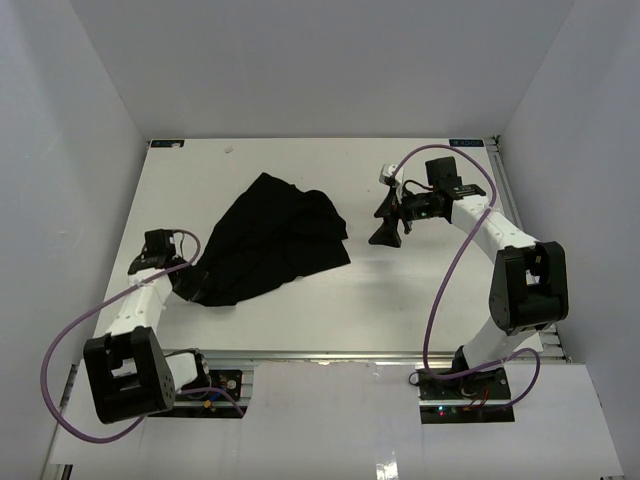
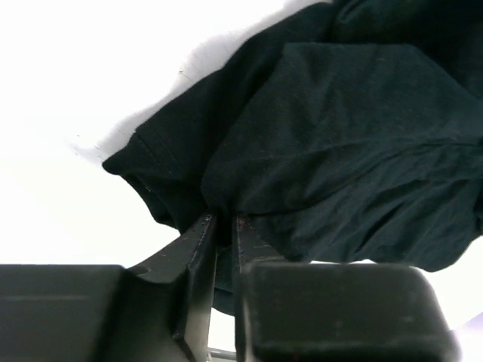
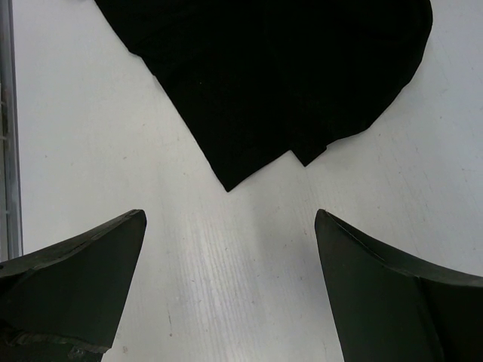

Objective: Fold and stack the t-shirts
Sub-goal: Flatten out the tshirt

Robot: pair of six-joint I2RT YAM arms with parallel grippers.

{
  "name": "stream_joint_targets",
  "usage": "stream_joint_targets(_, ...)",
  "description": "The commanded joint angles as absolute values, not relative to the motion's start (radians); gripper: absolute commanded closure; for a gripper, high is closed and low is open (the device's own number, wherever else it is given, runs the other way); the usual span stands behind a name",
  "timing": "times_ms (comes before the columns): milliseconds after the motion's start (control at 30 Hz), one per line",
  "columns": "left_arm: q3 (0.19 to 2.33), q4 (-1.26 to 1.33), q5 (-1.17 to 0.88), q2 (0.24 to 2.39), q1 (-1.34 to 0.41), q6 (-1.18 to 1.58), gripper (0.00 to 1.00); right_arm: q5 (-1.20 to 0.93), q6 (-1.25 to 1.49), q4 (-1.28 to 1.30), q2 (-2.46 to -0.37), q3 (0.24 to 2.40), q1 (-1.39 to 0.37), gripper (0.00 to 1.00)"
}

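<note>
Surface: white table (image 1: 400, 310), closed in by plain white walls (image 1: 300, 60).
Shirt: black t-shirt (image 1: 270, 240) lies crumpled and unfolded on the table, one pointed corner facing right.
Left gripper (image 2: 223, 220): at the shirt's near-left edge, jaws almost together and pinching a bunched fold of the fabric.
Right gripper (image 3: 230, 214): just off the shirt's right corner and not touching it, jaws spread wide, holding nothing.
Cable: purple cable (image 1: 440, 290) loops right of the shirt, along the right arm.
Rail: metal rail (image 3: 7, 113) on the table edge, well apart from the shirt.
</note>
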State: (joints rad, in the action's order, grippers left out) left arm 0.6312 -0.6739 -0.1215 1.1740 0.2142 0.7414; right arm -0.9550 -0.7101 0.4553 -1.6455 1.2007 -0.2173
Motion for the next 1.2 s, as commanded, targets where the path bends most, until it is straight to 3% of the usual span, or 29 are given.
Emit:
stream_joint_targets(0, 0.681, -0.681, -0.159, 1.129, 0.221, 0.736, 0.82, -0.96, -0.726, 0.469, -1.626, 1.215, -0.219, 0.0)
stream_joint_targets(167, 0.771, -0.722, -0.205, 1.089, 0.221, 0.735, 0.92, -0.959, -0.73, 0.468, -1.618, 1.212, -0.219, 0.0)
stream_joint_targets(567, 1.047, -0.775, -0.253, 1.077, 0.219, 0.73, 0.92, -0.983, -0.646, 0.408, -1.632, 1.249, -0.224, 0.0)
stream_joint_targets(600, 1.061, -0.775, -0.255, 1.08, 0.221, 0.724, 0.92, -0.982, -0.593, 0.367, -1.632, 1.247, -0.227, 0.04)
stream_joint_targets(833, 1.166, -0.773, -0.262, 1.089, 0.221, 0.658, 0.92, -0.98, -0.254, 0.122, -1.676, 1.247, -0.256, 0.04)
stream_joint_targets(1167, 1.351, -0.752, -0.259, 1.088, 0.221, 0.568, 0.92, -0.879, 0.064, 0.011, -1.792, 1.351, -0.293, 0.05)
